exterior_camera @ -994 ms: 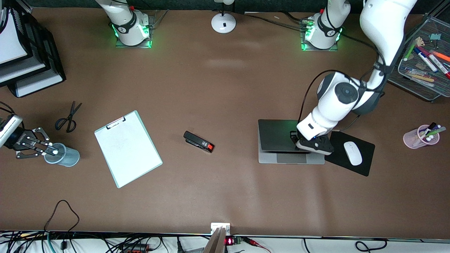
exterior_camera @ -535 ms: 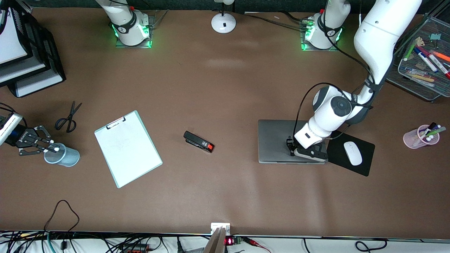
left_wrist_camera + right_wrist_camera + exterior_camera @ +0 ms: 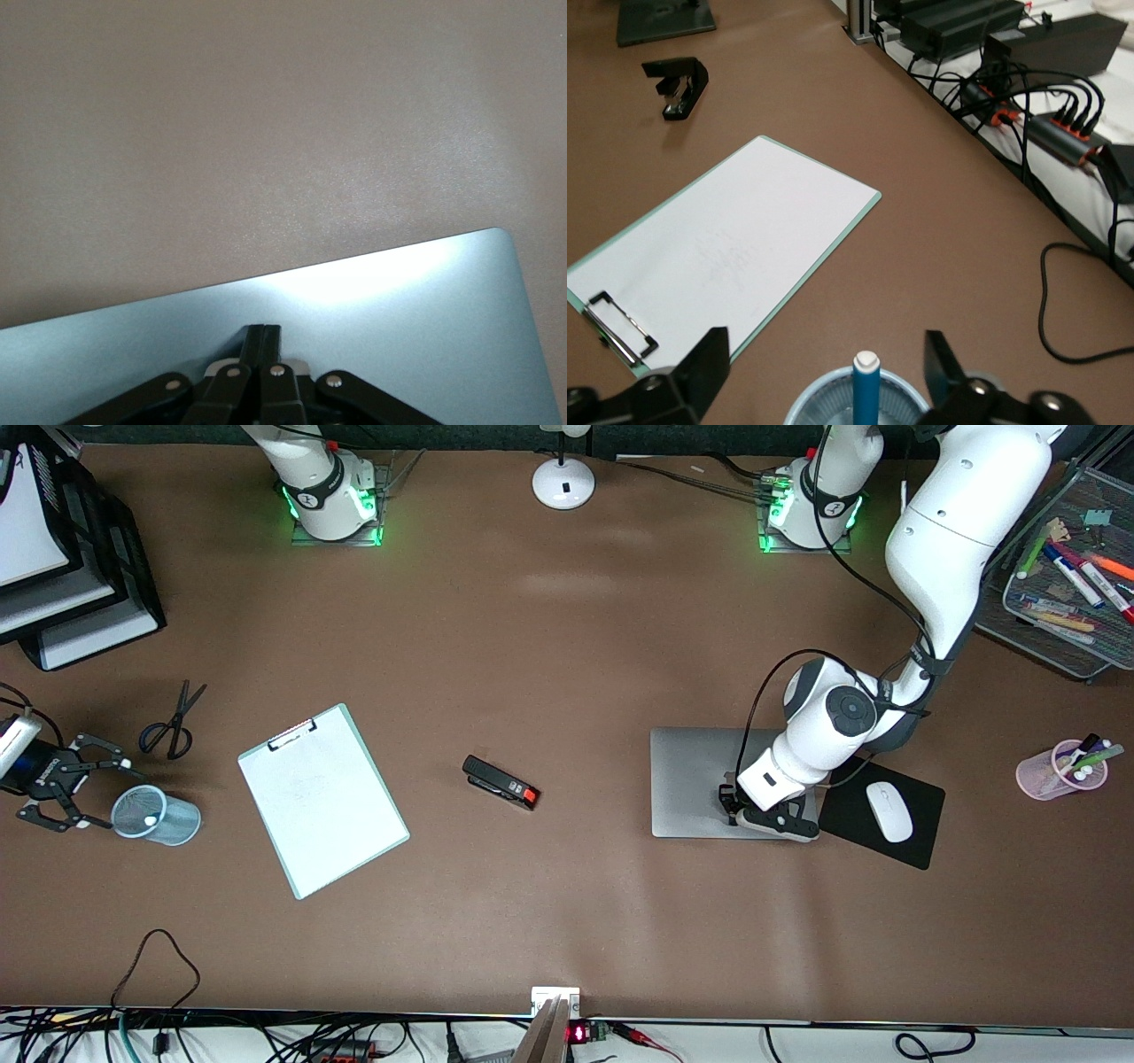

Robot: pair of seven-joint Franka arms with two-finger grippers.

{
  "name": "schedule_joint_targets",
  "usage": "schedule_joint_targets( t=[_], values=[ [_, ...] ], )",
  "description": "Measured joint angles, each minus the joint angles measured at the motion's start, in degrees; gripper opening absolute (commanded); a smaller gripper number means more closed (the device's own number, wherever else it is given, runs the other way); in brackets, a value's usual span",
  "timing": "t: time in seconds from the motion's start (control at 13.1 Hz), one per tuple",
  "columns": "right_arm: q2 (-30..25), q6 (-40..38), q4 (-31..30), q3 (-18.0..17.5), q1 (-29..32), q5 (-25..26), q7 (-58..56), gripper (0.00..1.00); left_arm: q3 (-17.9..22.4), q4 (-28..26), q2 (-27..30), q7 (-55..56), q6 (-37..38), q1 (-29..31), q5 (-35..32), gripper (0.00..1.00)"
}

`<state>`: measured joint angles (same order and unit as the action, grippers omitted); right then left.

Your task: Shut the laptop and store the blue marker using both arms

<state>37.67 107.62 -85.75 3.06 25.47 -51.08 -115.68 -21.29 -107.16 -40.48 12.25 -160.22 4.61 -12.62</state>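
The silver-grey laptop (image 3: 691, 775) lies shut and flat on the table beside the black mousepad. My left gripper (image 3: 732, 804) is shut, with its fingertips resting on the lid near the edge closest to the front camera. The left wrist view shows the closed fingertips (image 3: 264, 333) on the lid (image 3: 407, 301). The blue marker (image 3: 865, 391) stands upright, white end up, in a light blue mesh cup (image 3: 159, 819). Its white end shows in the front view (image 3: 150, 820). My right gripper (image 3: 99, 795) is open and empty beside the cup, at the right arm's end of the table. Its jaws stand wide apart in the right wrist view (image 3: 825, 336).
A clipboard (image 3: 322, 799) and a black stapler (image 3: 500, 781) lie between the cup and the laptop, and scissors lie near the cup. A white mouse (image 3: 889, 811) sits on the mousepad (image 3: 846, 797). A pink pen cup (image 3: 1054, 772) and a mesh tray (image 3: 1063, 646) stand at the left arm's end.
The laptop lid went from partly open to flat shut under my left gripper. My right gripper opened, left the marker in the cup and drew back from it.
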Motion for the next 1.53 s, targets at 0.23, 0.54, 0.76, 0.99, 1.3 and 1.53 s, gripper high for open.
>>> schedule_joint_targets(
  t=[0.23, 0.54, 0.76, 0.99, 1.3, 1.53],
  values=[
    [-1.8, 0.0, 1.1, -0.1, -2.3, 7.1, 17.7, 1.0, 0.1, 0.8, 0.6, 0.0, 1.0, 0.2, -0.2, 0.0],
    [-5.6, -0.3, 4.7, -0.4, -5.7, 18.3, 38.2, 1.0, -0.2, 3.2, 9.3, 0.0, 19.2, 0.3, -0.5, 0.0],
    [-8.8, -1.6, 5.4, -0.6, -8.8, 25.7, 50.4, 1.0, -1.1, 4.5, 18.1, 0.0, 37.0, 0.3, -0.5, 0.04],
    [-12.2, -6.1, 5.5, -0.8, -13.3, 33.2, 68.9, 1.0, -1.8, 7.7, 23.4, -0.2, 51.8, 0.3, -0.5, 0.37],
    [-15.8, -11.4, 5.5, -0.8, -18.9, 40.3, 88.5, 1.0, -2.0, 9.8, 29.7, -6.1, 62.1, 1.5, 3.8, 1.0],
    [-18.4, -13.2, 5.5, -0.8, -22.2, 44.6, 95.7, 1.0, -1.6, 11.8, 32.1, -13.0, 64.2, 6.7, 10.8, 1.0]
  ],
)
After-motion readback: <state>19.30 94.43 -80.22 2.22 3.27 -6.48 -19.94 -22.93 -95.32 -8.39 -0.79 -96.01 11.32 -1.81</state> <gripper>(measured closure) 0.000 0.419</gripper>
